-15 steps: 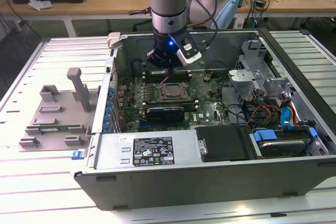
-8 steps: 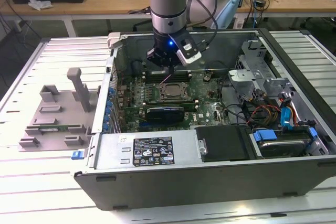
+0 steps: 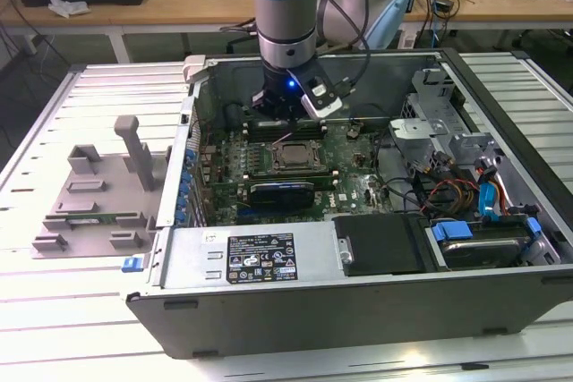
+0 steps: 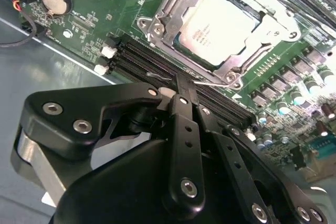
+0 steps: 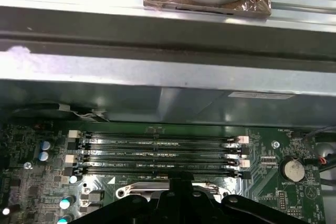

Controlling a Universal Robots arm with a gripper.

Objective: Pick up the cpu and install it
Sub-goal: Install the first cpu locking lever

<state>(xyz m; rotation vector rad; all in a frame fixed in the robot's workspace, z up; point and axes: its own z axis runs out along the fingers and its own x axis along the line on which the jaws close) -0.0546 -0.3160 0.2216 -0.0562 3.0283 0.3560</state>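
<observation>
My claw (image 4: 181, 83) is pinched narrow on the socket's thin metal lever over the memory slots (image 4: 137, 56), just beside the socket frame (image 4: 167, 9) where the cpu (image 4: 216, 27) lies seated; case wall (image 5: 157, 77) near, grey tray (image 3: 89, 194) well apart

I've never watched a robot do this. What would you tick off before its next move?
1. Cpu lying flat inside the socket frame: ok.
2. Frame clamped down over it: cannot tell.
3. Claw off the cpu, above the memory slots beside the socket: ok.
4. Claw carrying nothing: no, it holds the socket's lever.
5. Cables away from the socket: ok, they lie toward the exterior view's right.
</observation>
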